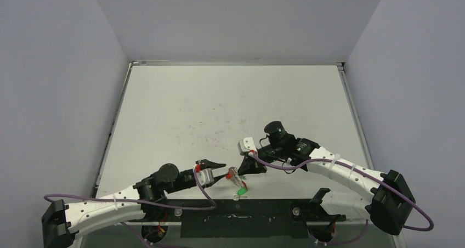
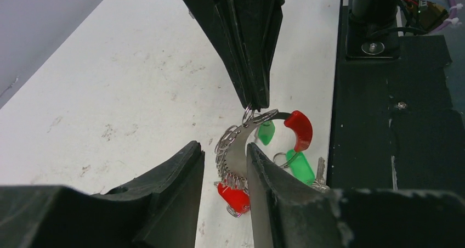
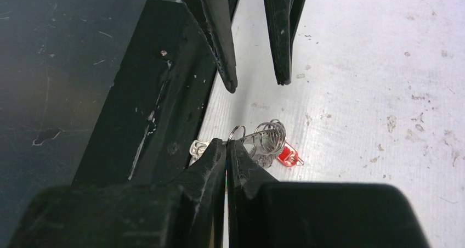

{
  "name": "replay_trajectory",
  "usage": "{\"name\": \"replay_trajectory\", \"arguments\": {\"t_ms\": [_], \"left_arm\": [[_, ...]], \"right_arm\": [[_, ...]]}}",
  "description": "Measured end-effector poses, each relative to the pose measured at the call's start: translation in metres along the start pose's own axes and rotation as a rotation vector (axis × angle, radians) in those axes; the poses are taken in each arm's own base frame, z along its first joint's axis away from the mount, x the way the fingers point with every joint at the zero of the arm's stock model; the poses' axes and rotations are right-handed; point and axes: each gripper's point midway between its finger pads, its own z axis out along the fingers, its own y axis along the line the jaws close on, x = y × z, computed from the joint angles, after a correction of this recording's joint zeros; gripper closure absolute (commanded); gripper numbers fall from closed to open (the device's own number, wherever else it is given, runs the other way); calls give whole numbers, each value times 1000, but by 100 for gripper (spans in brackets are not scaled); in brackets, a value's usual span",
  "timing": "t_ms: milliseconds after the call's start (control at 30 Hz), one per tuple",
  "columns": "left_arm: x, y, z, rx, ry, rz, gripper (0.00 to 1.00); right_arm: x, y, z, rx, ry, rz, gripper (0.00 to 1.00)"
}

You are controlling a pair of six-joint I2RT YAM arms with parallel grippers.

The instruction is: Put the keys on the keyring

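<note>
One keyring (image 2: 237,156), two keys (image 2: 300,168), two pincers. The keyring is a loop of silvery coiled wire with a flat metal band and two glossy red pieces. It hangs in the air, low in the centre of the overhead view, over the near edge of the scuffed white counter (image 1: 230,105), beside a black base plate (image 1: 236,224). The right pincer (image 3: 226,144) is clamped tight on a small wire loop of it. The left pincer (image 3: 257,85) stands partly spread, gripping nothing, its black tips close to the coils. Both green-headed keys are right at the ring; whether they are threaded on I cannot tell.
</note>
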Motion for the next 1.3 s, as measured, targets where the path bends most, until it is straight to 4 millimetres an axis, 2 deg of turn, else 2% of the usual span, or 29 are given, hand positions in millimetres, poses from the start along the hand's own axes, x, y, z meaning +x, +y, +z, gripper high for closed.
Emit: {"name": "replay_trajectory", "arguments": {"t_ms": [300, 467, 700, 833, 967, 1033, 1167, 1300], "left_arm": [[14, -10, 9, 59, 47, 2, 68], [21, -15, 18, 87, 61, -4, 75], [17, -15, 25, 86, 35, -12, 78], [13, -14, 26, 82, 18, -16, 88], [10, -14, 26, 81, 9, -16, 91], [10, -14, 26, 83, 5, -16, 90], [9, -14, 26, 86, 0, -14, 74], [5, -14, 26, 84, -10, -14, 73]], "right_arm": [[-7, 6, 1, -44, -25, -21, 100], [-8, 7, 1, -50, -29, -21, 100], [-5, 6, 2, -53, -23, -10, 100], [-5, 7, 2, -54, -23, -8, 100], [-5, 7, 2, -54, -23, -8, 100], [-5, 7, 2, -53, -23, -8, 100], [-5, 7, 2, -53, -23, -5, 100], [-5, 7, 2, -52, -22, -3, 100]]}}
